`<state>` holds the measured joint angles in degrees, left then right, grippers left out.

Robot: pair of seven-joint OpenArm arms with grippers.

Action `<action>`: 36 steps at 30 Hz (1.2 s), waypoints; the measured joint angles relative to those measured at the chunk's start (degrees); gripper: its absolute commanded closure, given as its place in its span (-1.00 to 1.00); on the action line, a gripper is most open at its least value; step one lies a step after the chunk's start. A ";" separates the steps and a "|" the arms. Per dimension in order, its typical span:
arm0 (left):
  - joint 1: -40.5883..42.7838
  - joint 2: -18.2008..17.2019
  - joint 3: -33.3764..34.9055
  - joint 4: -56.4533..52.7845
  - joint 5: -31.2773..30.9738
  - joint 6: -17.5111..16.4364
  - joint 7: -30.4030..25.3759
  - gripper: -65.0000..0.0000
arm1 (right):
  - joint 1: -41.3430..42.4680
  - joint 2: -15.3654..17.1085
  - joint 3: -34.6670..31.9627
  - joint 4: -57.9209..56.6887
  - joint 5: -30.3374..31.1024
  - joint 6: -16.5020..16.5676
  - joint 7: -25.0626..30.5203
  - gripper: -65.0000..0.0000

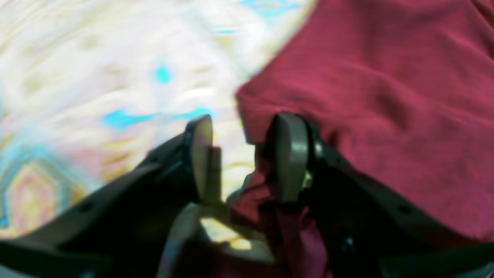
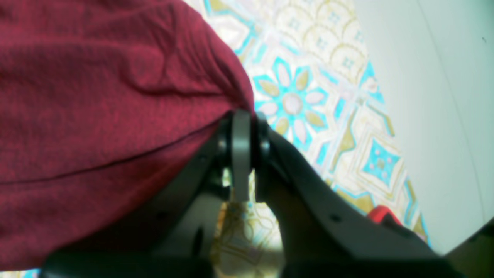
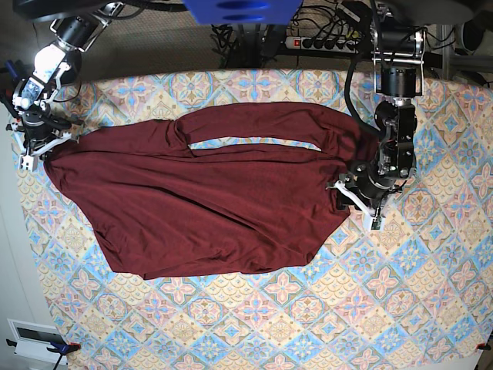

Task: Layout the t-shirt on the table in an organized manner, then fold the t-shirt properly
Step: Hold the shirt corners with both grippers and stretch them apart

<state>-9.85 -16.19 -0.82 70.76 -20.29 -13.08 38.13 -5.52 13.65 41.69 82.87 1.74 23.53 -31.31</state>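
Note:
The dark maroon t-shirt (image 3: 208, 208) lies spread across the patterned table (image 3: 308, 324), its long sleeve stretched along the far side. At the shirt's left corner my right gripper (image 3: 35, 150) is shut on the cloth. The right wrist view shows its pads pressed together (image 2: 242, 117) where the t-shirt (image 2: 96, 116) gathers to a point. My left gripper (image 3: 356, 202) sits at the shirt's right edge. In the left wrist view the left gripper (image 1: 241, 154) is open, with table (image 1: 96, 77) showing in the gap. T-shirt (image 1: 386, 96) fabric bunches around the right finger (image 1: 291, 154).
A power strip with cables (image 3: 323, 42) runs behind the table's far edge. The table's left edge is close to my right gripper, with pale floor (image 2: 444, 116) beyond it. A small red part (image 2: 380, 212) shows by the right arm. A black clamp-like part sits at the lower left.

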 measured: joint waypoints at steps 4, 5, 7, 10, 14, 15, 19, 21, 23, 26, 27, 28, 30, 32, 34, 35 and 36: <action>0.00 0.00 -0.94 -0.31 0.98 0.15 -0.44 1.00 | -0.33 0.00 0.00 0.00 -0.07 -0.17 -0.22 1.00; 0.02 0.20 -1.90 -0.42 1.60 -0.13 -0.87 1.00 | -0.28 0.00 0.00 0.00 -0.07 -0.17 -0.24 1.00; -0.48 0.66 -4.09 -0.63 2.86 -0.55 -0.28 0.94 | -0.17 -0.02 -0.02 0.00 -0.04 -0.09 -0.04 1.00; -2.08 0.74 -9.09 -0.83 4.68 -0.07 0.02 1.00 | -0.31 0.00 -0.17 0.00 -0.07 -0.17 -0.11 1.00; -2.95 -1.14 -14.10 1.44 4.72 -0.09 0.11 1.00 | -0.33 0.02 -1.14 0.00 0.09 -0.04 -0.02 1.00; -2.67 -2.16 -14.53 2.82 4.52 -0.11 0.04 1.00 | -0.35 0.07 -2.12 0.02 -0.09 -0.07 -0.26 1.00; -0.26 -5.86 -14.71 9.57 3.98 -0.17 -0.31 1.00 | -0.50 -0.04 -7.13 0.13 0.13 0.20 0.22 1.00; 1.42 -7.63 -14.69 12.04 4.13 -0.20 -0.17 0.99 | -0.59 -0.07 -9.05 1.11 0.00 0.00 0.09 1.00; 3.52 -9.70 -14.71 13.51 3.87 -0.50 -0.28 0.99 | -0.94 0.09 -11.34 3.50 -0.07 -0.09 0.04 1.00; 6.69 -11.89 -14.71 13.49 4.57 -0.20 -0.35 0.99 | -0.61 0.35 -15.61 6.58 0.13 0.11 0.24 1.00; 7.80 -12.41 -14.71 13.44 4.39 -0.22 -0.24 0.99 | -0.37 0.28 -16.79 6.88 0.15 0.07 0.31 1.00; 8.92 -12.70 -14.71 13.40 4.44 -0.39 -0.17 0.99 | -0.31 0.13 -17.57 6.93 0.17 0.31 0.37 1.00; 11.08 -13.11 -14.71 13.35 4.55 -0.15 -0.20 0.99 | -0.72 -0.13 -17.79 6.84 0.15 0.42 -0.04 1.00; 12.57 -13.14 -14.69 13.35 4.35 -0.35 -0.20 0.99 | -1.09 0.20 -17.40 6.21 -0.07 -0.15 -0.55 1.00; 13.75 -13.03 -14.69 13.35 4.35 -0.39 -0.31 0.98 | -1.33 0.48 -17.27 5.79 -0.09 -0.20 -2.60 1.00; 14.21 -13.00 -14.69 13.33 4.35 -0.22 -0.31 0.98 | -1.51 0.46 -17.20 5.77 -0.09 -0.20 -3.08 1.00; 14.53 -13.00 -14.71 13.33 4.39 -0.42 -0.24 0.98 | -1.64 0.26 -16.81 5.77 0.00 0.07 -3.28 1.00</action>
<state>4.69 -29.19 -15.53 84.09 -15.90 -13.50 37.89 -7.16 13.91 24.88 88.64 1.74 23.59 -34.59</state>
